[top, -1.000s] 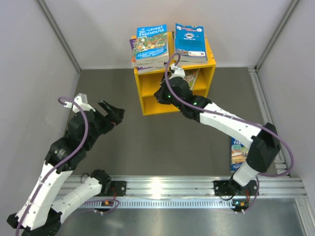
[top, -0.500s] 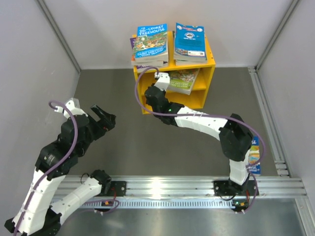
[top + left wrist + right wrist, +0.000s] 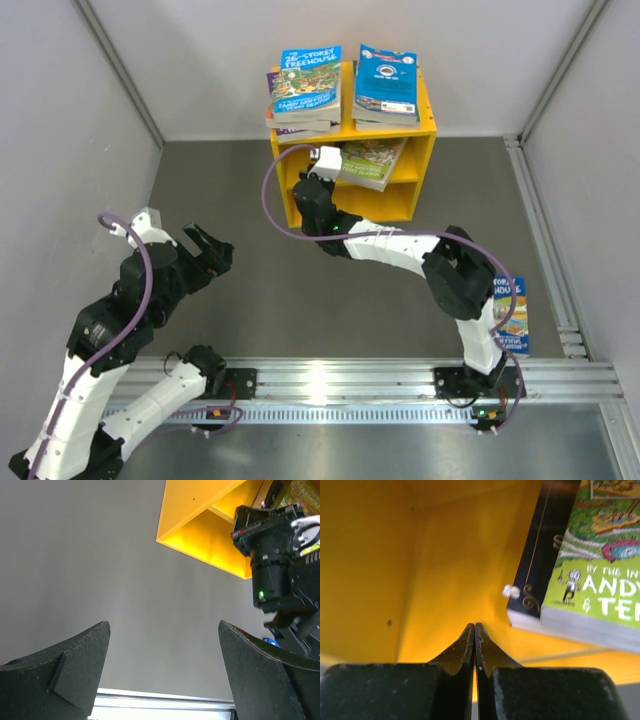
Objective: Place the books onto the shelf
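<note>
The right arm (image 3: 400,245) rose from its base at the near right, folded sharply at the elbow and ran low across the grey table (image 3: 300,290) to the left, ending at the open front of the yellow shelf (image 3: 290,205). The right gripper (image 3: 475,626) pointed into the left half of the upper compartment, its jaws pressed together with nothing between them. The left arm (image 3: 110,320) stood bent over the left side of the table, well apart from the shelf. The left gripper (image 3: 162,623) was turned toward the shelf with its jaws spread wide and empty. In the upper compartment, just to the right of the closed fingers, a green book (image 3: 600,555) lay flat on a dark-covered book (image 3: 545,545); both sat askew, corners jutting out past the front. On the flat top of the shelf rested two stacks of books (image 3: 305,85), the left one topped by a blue Treehouse cover and the right one by a plainer blue cover. One more book (image 3: 510,315) lay flat on the table near the right arm's base.
</note>
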